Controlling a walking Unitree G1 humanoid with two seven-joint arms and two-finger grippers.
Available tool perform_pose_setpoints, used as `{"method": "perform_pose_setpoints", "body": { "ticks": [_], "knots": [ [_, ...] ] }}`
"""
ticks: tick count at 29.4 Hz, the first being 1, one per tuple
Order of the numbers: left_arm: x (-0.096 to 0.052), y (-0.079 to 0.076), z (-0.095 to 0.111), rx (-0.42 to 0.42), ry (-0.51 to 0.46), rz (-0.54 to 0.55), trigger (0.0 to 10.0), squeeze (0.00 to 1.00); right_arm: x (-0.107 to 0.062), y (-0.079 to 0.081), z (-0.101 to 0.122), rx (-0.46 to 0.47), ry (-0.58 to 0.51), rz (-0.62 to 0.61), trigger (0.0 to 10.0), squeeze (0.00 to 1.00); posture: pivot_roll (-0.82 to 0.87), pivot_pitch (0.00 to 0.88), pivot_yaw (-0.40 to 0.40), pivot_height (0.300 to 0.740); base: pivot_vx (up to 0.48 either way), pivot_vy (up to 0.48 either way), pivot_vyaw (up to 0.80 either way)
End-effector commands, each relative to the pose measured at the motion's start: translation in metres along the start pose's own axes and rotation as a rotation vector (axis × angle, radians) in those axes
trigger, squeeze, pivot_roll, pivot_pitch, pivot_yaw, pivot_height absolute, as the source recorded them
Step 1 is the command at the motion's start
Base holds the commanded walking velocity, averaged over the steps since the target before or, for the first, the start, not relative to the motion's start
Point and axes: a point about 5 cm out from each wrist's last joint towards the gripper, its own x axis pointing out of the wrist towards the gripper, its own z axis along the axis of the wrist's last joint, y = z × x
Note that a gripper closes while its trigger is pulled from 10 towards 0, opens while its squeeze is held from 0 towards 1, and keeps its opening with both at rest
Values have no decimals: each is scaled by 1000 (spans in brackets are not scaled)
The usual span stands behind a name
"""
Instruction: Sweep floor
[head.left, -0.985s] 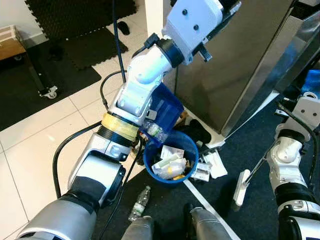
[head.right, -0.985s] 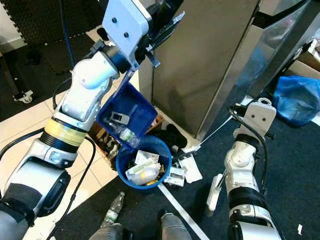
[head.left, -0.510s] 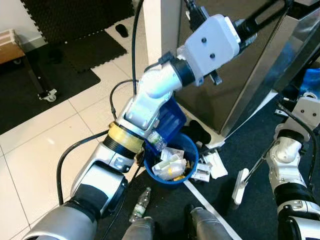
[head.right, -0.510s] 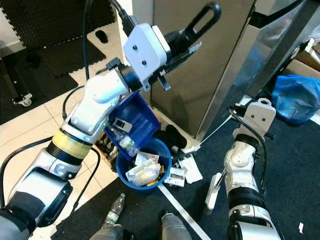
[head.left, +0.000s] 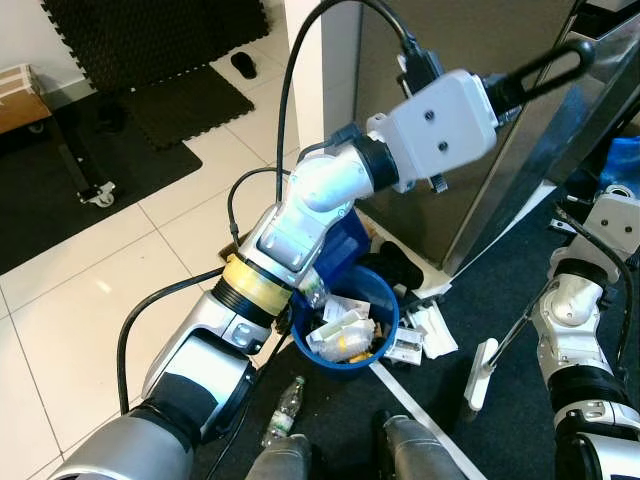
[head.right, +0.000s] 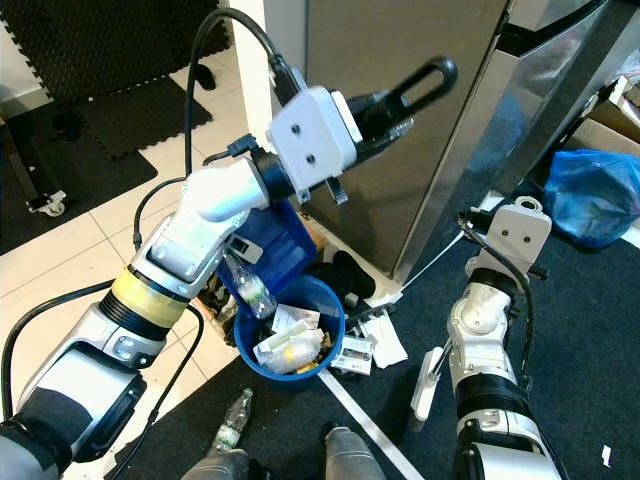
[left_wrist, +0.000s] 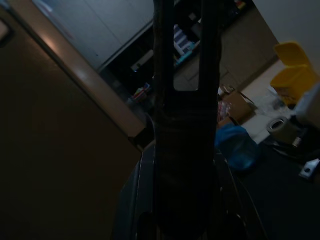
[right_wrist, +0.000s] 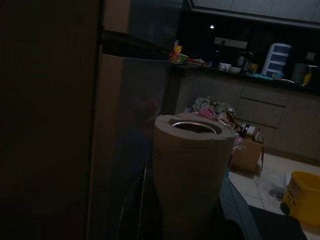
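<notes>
Right eye view, centre: the left hand (head.right: 395, 100) is clamped around the long black handle (head.right: 415, 85) of a blue plastic dustpan (head.right: 268, 243), which hangs tilted with its lip just over the round blue plastic bin (head.right: 290, 372) full of paper scraps. A clear crumpled plastic bottle (head.right: 247, 290) sits at the pan's lower edge, just above the bin rim. Tipping well means steepening the pan slowly, lip kept inside the rim, so the bottle falls in, not onto the dark mat (head.right: 580, 330). At lower right, the right hand's grip cannot be told; a white broom head (head.right: 428, 383) rests on the mat just beside that arm.
</notes>
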Motion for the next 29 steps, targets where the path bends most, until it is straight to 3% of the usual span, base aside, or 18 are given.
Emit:
{"method": "perform_pose_setpoints", "body": {
  "ticks": [1, 12, 13, 15, 18, 25, 27, 29],
  "knots": [
    [-1, 2, 9, 62, -31, -21, 10000, 0, 0, 3, 5, 5, -29, 6, 10000, 0, 24, 69, 17, 740, 0, 0, 0],
    [-1, 12, 11, 44, -34, 46, 10000, 0, 0, 5, 5, 7, -27, 10, 10000, 0, 30, 66, 14, 740, 0, 0, 0],
    [-1, 15, 12, -17, -49, 77, 10000, 0, 0, 5, 5, 7, -27, 11, 10000, 0, 30, 66, 14, 740, 0, 0, 0],
    [-1, 16, 13, -35, -54, 85, 10000, 0, 0, 5, 5, 7, -27, 11, 10000, 0, 30, 66, 14, 740, 0, 0, 0],
    [-2, 22, 15, -9, -55, 99, 10000, 0, 1, 4, 5, 6, -27, 9, 10000, 0, 28, 65, 15, 740, 0, 0, 0],
    [-8, 47, 28, -97, -123, 237, 10000, 0, 0, 3, 5, 6, -28, 6, 10000, 0, 25, 63, 18, 740, 0, 0, 0],
    [-17, 71, 36, -118, -154, 375, 10000, 0, 2, 3, 6, 8, -34, 5, 10000, 0, 22, 61, 19, 740, 0, 0, 0],
    [-21, 78, 38, -129, -163, 427, 10000, 0, 2, 3, 7, 9, -36, 5, 10000, 0, 22, 59, 17, 740, 0, 0, 0]
  ]
}}
